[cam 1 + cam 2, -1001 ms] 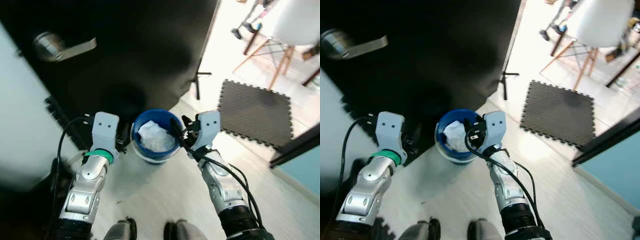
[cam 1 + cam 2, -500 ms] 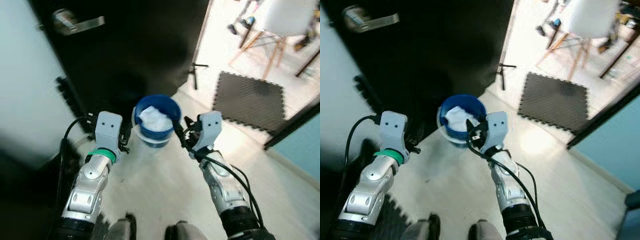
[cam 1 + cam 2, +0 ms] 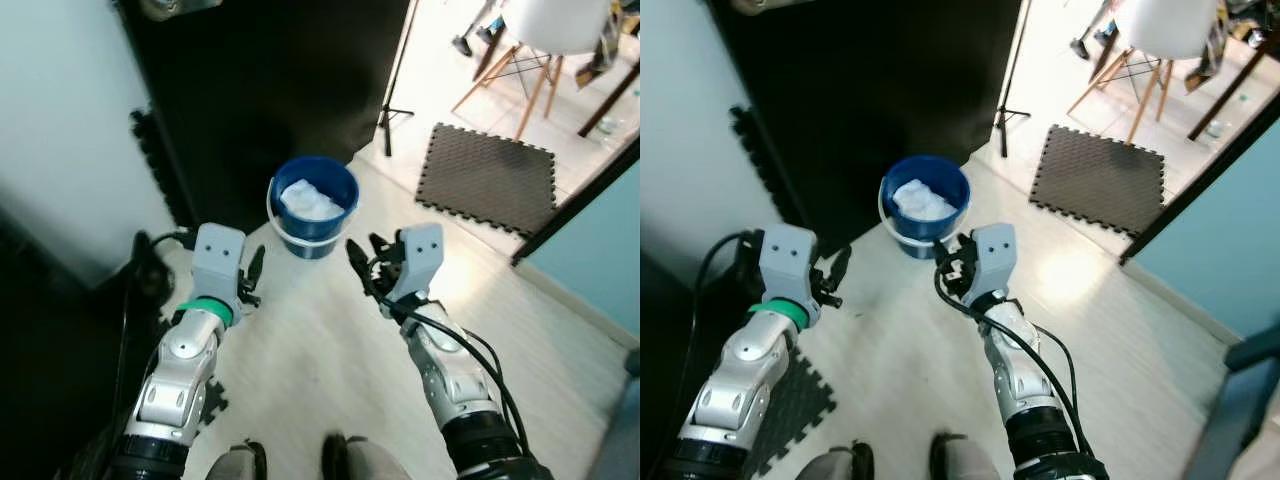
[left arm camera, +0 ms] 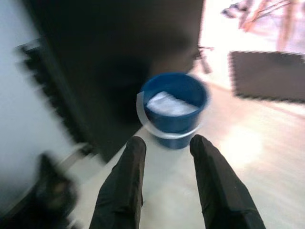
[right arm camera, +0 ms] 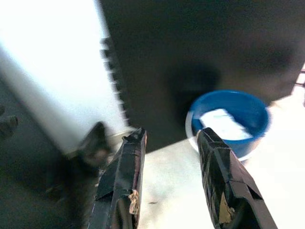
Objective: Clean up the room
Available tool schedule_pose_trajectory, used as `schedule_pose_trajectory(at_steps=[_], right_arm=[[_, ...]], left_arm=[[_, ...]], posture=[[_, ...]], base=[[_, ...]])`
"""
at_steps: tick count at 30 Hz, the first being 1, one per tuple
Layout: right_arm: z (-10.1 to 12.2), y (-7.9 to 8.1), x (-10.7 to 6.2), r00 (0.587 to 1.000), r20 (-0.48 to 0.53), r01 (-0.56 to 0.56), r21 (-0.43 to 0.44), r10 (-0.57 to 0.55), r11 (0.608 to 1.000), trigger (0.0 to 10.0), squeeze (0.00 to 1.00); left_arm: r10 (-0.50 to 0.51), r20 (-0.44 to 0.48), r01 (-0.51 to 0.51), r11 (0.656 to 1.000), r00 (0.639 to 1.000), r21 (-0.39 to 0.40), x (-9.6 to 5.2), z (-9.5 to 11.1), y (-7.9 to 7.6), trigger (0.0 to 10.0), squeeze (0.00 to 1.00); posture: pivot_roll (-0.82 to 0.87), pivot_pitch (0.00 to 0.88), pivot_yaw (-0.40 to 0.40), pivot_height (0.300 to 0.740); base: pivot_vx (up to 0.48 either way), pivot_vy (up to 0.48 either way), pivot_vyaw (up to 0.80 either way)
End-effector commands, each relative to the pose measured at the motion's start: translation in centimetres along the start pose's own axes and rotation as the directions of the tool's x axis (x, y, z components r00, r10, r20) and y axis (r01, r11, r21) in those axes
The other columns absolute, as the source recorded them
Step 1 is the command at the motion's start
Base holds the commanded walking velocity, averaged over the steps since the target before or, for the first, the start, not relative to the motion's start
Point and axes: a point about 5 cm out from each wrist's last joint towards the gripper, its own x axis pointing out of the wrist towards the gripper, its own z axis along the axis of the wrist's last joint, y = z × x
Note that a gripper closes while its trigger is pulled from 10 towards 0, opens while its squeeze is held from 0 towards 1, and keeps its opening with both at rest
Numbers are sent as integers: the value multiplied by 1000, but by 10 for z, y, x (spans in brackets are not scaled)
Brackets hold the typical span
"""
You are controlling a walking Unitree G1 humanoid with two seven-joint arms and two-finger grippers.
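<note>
The left gripper (image 3: 250, 278) hovers with fingers spread, holding nothing. Ahead, between both arms, the blue bucket (image 3: 314, 206) stands on the pale floor (image 3: 330, 380) before the black door (image 3: 270, 90), white crumpled paper (image 3: 311, 200) inside. The right gripper (image 3: 364, 271) is likewise parted and empty.

The bucket (image 3: 313, 205) is blue with a white handle, and the crumpled wad (image 3: 310, 200) inside it is white. Behind it the door (image 3: 270, 80) is black beside a pale wall (image 3: 60, 110). The mat (image 3: 487, 177) is dark grey with a dotted texture on a light floor (image 3: 330, 350).
</note>
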Motion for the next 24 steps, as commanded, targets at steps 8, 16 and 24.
schedule_pose_trajectory(at_steps=[8, 16, 24], right_arm=[[-9, -6, -5, 999, -42, 14, 1, -14, 1000, 10000, 0], [-10, -7, -5, 999, -47, 25, 21, -24, 999, 10000, 0], [-10, -7, -6, 998, -50, 26, 22, -25, 999, 10000, 0]], left_arm=[[-17, -36, 17, 1000, 999, -5, -1, -9, -6, 10000, 0], [-14, -82, 11, 999, 997, -34, 1, -12, -9, 10000, 0], [-29, -84, 26, 999, 996, -42, 1, -11, -13, 10000, 0]], posture=[[-39, 96, 24, 740], [-41, 95, 27, 740], [-41, 100, 30, 740]], base=[[0, 0, -363], [0, 0, -800], [0, 0, -800]])
